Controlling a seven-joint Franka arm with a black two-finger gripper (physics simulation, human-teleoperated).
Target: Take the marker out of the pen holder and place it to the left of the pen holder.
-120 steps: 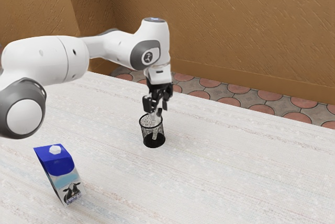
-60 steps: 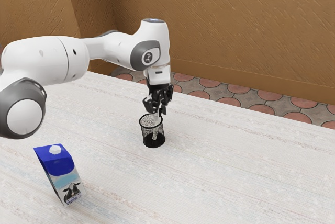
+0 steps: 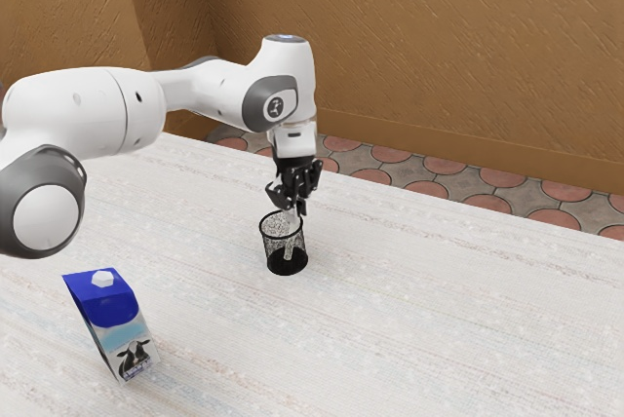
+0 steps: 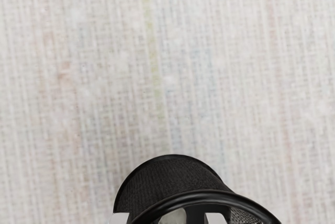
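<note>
Marker standing in the pen holder, gripper closing around its upper end

A pale, woven-looking tabletop is spreading beneath everything, faint streaks of blue, yellow and reddish brown running through its whitish weave. Beyond its far edge, a floor of round reddish tiles set among grey ones is showing, and behind that a rough, ochre-brown wall is rising, turning a corner toward the exterior view's left. A milk carton with a blue top, a white cap and a cow picture is sitting on the table nearer the camera, well apart from the holder.

The white arm is reaching in from the exterior view's left, its hand pointing down above the black mesh holder. The fingers are closing around the marker, one on each side of its upper end, and their tips are hovering just above the holder's rim. Below them the marker's light shaft is running down inside the holder, its lower part showing through the mesh near the dark base. In the wrist view, the marker's pale round end is lying between the fingers, with the holder's black rim curving beside them
</note>
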